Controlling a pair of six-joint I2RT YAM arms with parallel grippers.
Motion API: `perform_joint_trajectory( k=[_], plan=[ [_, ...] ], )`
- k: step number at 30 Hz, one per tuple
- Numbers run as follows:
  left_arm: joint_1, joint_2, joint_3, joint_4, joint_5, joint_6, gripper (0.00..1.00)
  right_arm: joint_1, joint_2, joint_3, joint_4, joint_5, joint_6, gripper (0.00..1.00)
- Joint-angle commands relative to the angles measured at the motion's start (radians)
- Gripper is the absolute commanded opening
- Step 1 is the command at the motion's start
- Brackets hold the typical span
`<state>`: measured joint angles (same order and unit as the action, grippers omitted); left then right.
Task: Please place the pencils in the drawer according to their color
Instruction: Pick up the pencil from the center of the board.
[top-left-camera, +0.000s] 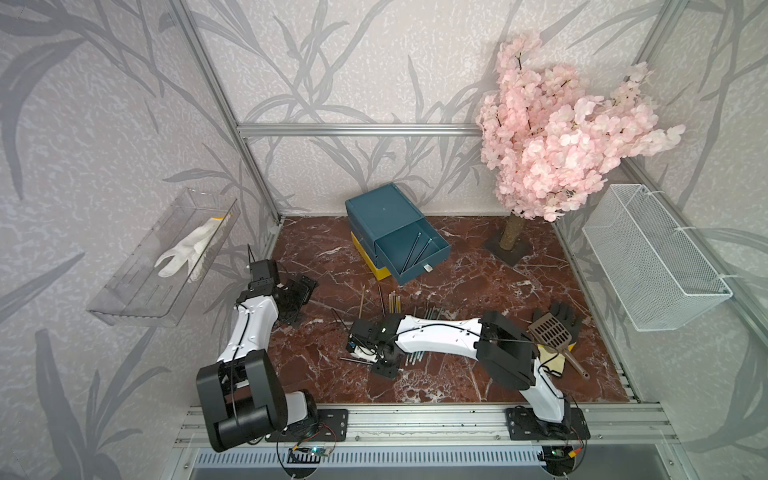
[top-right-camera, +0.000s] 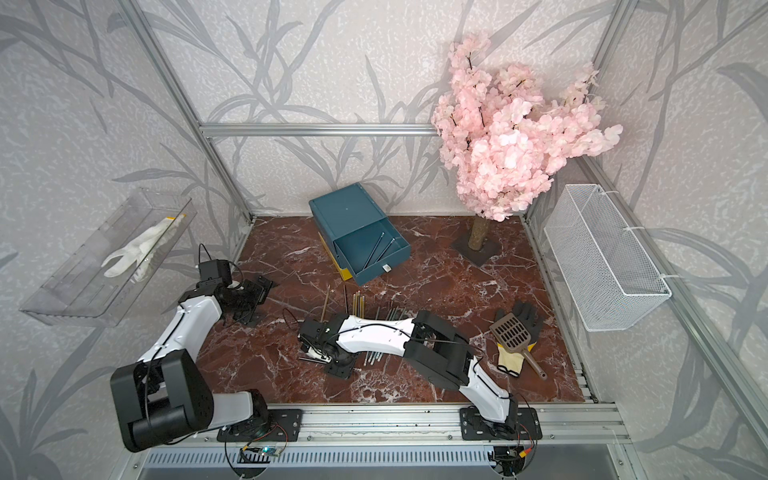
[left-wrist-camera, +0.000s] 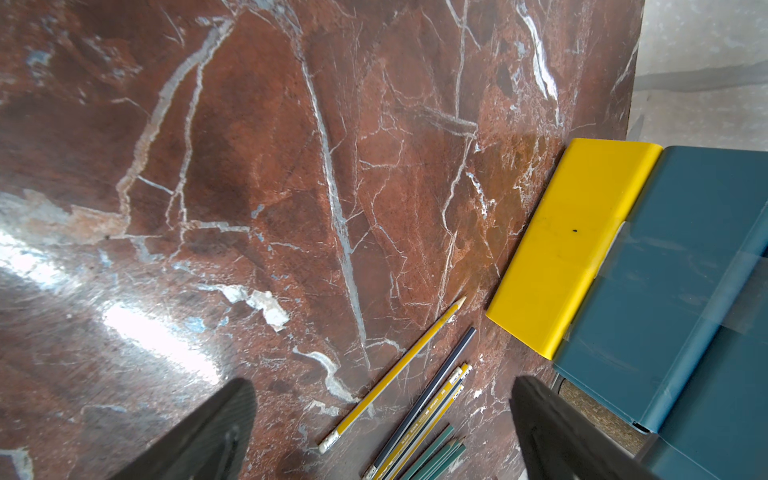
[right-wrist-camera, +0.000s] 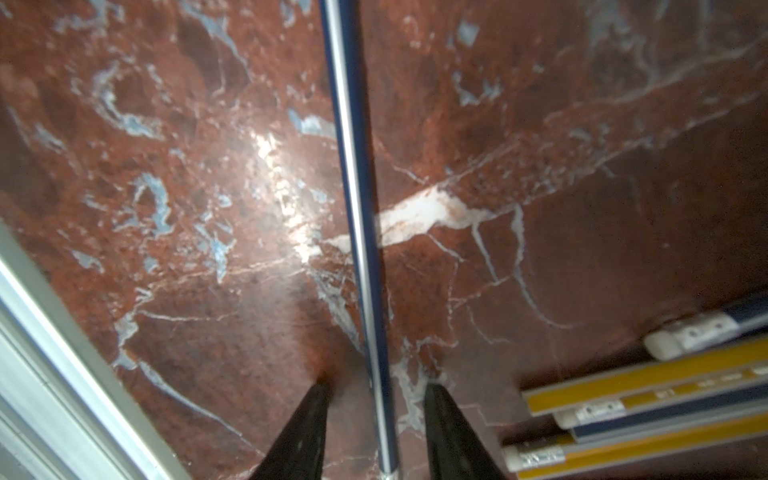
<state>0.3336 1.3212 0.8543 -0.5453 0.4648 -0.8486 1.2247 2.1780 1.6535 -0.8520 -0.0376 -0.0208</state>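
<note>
Red marble table (top-left-camera: 457, 291), drawer (top-left-camera: 382, 212) at the back, top teal tier pulled out, probably for dark ones. Two pencils (top-left-camera: 415, 249) are seen inside. A navy pencil (right-wrist-camera: 353, 187) on the table is straddled by the right gripper (right-wrist-camera: 378, 387), jaws partly apart, no contact visible. The left gripper (left-wrist-camera: 382, 381) is held wide open and empty.

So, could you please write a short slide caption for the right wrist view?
Right gripper, jaws open, straddles a thin dark navy pencil lying on the red marble tabletop.
</note>
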Motion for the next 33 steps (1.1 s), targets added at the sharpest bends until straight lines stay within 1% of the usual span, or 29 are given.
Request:
perform_joint_trajectory(
  k=[1,7,8,9,13,19,33],
  plan=[
    [-0.005,-0.002,0.011,-0.004,0.003,0.01,1.0,0.003,0.012,-0.032,-0.056,-0.002,0.007,0.33],
    [-0.007,0.004,0.012,-0.001,0.003,0.008,1.0,0.006,0.032,-0.026,-0.087,-0.017,-0.003,0.05],
    [-0.007,0.004,0.012,0.001,0.004,0.008,1.0,0.007,0.031,-0.023,-0.089,-0.022,-0.003,0.02],
    [-0.007,0.003,0.011,0.001,0.006,0.009,1.0,0.008,0.033,-0.022,-0.093,-0.027,-0.005,0.0],
    [-0.007,0.004,0.016,0.001,0.01,0.009,1.0,0.008,0.016,-0.022,-0.094,-0.042,-0.011,0.0],
    [-0.007,0.003,0.023,0.001,0.018,0.011,1.0,0.006,-0.048,-0.01,-0.081,-0.065,0.007,0.0],
    [-0.01,0.0,0.038,0.001,0.026,0.018,1.0,-0.004,-0.173,-0.003,-0.083,-0.04,0.042,0.0]
  ],
)
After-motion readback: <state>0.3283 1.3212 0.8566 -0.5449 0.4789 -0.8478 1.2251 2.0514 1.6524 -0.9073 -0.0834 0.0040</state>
